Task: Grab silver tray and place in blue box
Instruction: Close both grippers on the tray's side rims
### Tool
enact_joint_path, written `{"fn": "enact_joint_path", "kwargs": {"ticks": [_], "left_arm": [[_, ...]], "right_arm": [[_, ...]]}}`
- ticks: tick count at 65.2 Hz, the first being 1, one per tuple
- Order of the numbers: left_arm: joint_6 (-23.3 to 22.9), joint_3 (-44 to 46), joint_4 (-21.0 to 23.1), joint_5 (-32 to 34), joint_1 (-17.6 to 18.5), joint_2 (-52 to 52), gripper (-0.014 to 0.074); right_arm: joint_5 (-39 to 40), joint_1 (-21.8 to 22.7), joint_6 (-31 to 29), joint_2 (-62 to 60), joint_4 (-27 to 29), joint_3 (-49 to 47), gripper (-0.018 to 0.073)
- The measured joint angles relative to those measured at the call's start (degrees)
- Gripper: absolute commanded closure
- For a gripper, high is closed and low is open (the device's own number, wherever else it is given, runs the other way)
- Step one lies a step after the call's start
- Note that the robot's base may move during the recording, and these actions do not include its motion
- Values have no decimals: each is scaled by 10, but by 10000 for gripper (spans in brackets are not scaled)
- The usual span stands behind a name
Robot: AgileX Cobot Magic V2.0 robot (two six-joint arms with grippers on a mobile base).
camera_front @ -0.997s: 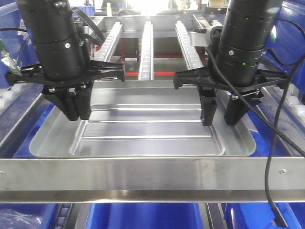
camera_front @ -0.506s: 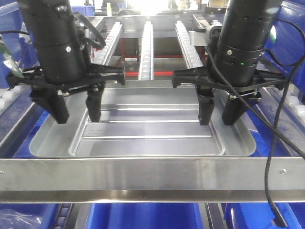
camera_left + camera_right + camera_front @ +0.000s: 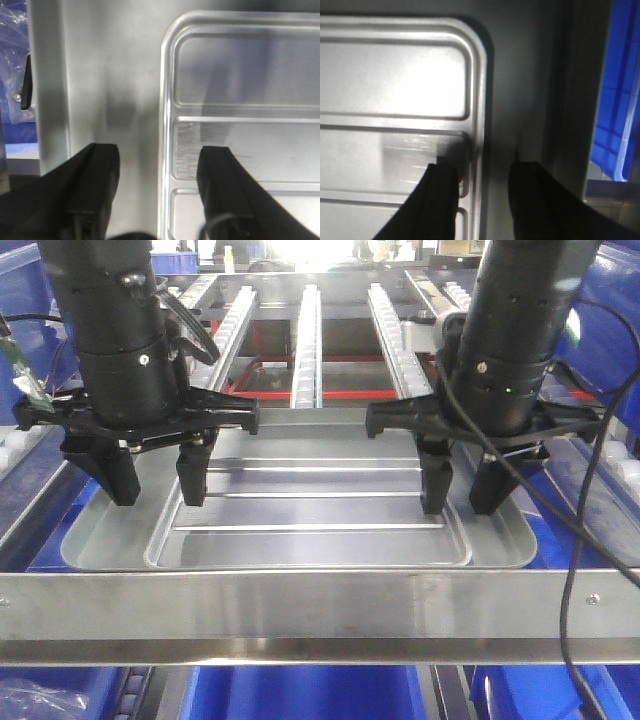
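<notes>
Front bar: a metal crossbar (image 3: 320, 615) spans the near edge, with blue bins (image 3: 300, 695) below it.
Silver tray: the silver tray (image 3: 310, 540) lies flat just behind the bar, its long axis running left to right and its two ridges running the same way.
Blue box: the blue box (image 3: 60, 525) shows at the tray's ends. The tray sits over it, though whether it rests on the rim or inside is hard to tell.
Left claw: the left gripper (image 3: 157, 498) is spread wide, with one finger on either side of the tray's left rim.
Right claw: the right gripper (image 3: 460, 508) is spread more narrowly and straddles the right rim, touching nothing.
Since a second ago: the left fingers were nearly together and are now apart, while the right claw hangs slightly lower.
Far: roller rails (image 3: 308, 340) run away behind the arms.
</notes>
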State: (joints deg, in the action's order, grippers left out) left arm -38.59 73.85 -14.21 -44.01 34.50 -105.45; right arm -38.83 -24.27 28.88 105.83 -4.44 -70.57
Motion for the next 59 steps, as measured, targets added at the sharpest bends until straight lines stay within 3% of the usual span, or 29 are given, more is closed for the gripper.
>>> {"fn": "enact_joint_path", "kwargs": {"ticks": [59], "left_arm": [[0,4,3,0,0,-25,335]], "right_arm": [[3,0,0,10,1,-4,186]]}}
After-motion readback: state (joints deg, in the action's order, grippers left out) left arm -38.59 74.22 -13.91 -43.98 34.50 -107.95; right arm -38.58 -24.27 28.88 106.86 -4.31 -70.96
